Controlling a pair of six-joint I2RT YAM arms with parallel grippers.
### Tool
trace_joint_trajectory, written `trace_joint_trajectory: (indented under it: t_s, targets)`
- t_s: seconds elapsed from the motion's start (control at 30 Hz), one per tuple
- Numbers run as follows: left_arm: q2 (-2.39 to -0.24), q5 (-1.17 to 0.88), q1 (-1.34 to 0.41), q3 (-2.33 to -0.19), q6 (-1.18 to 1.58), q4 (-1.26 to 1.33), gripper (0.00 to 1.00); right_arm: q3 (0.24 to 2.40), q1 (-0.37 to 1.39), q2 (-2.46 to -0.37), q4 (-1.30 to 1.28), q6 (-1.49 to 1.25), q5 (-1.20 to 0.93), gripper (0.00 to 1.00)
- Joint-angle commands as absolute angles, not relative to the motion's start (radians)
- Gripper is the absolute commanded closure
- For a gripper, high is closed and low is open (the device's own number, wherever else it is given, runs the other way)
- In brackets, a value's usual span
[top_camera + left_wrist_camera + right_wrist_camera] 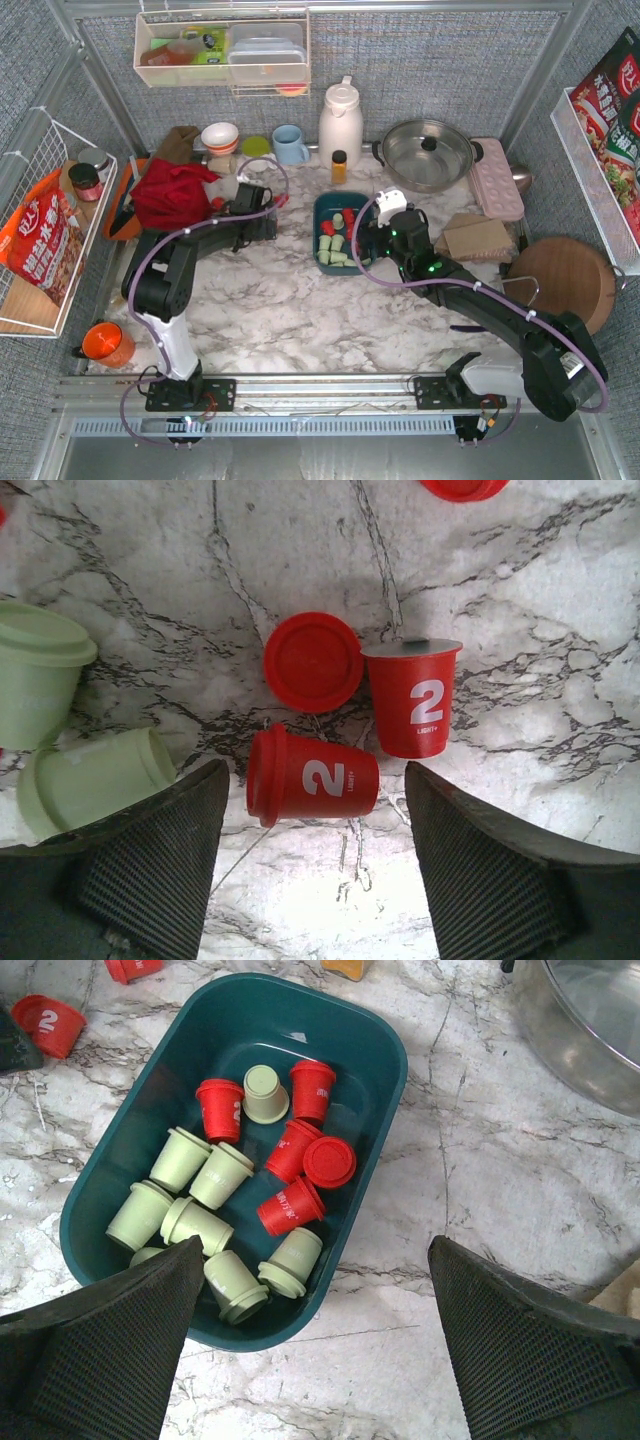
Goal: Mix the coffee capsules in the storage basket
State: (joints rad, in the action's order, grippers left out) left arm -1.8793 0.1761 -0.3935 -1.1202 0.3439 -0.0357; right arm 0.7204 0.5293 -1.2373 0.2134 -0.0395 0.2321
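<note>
Coffee capsules (290, 1205) in storage basket (255, 1022): five red, about eight green; left claw (315, 780), right claw (318, 1250) both spread wide.

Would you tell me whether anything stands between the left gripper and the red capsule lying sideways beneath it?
Nothing visible does: the red capsule lies on bare marble between the left gripper's open fingers.

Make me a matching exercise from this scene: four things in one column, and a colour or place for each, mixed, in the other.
1 basket
2 mug
3 pot
4 left gripper

A open, either side of a red capsule
B steel, right of the jug
C teal, holds capsules
D light blue, left of the jug

Pairs: 1-C, 2-D, 3-B, 4-A
</note>
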Motion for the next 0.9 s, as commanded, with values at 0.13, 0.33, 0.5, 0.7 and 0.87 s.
trace_joint_trajectory:
  t_s: [0.13,0.33,0.5,0.7,0.87]
  targets:
    - [-1.910,0.182,-0.392,-1.122,0.351,-0.069,0.33,0.735,0.530,-1.239,0.225,-0.039,0.209,0.01]
    - [-1.804,0.252,-0.393,-1.035,0.377,-0.017,0.48,0.746,0.531,-1.240,0.206,-0.045,0.195,0.01]
    - [-1.604,0.152,-0.422,-0.872,0.343,0.171,0.51,0.771,0.533,-1.231,0.169,-0.081,0.137,0.01]
    - [-1.418,-0.036,-0.581,-0.575,0.184,0.716,0.50,0.830,0.549,-1.229,0.115,-0.175,-0.007,0.04]
    - [-1.404,-0.143,-0.689,-0.436,0.087,1.066,0.50,0.876,0.560,-1.243,0.078,-0.246,-0.123,0.16]
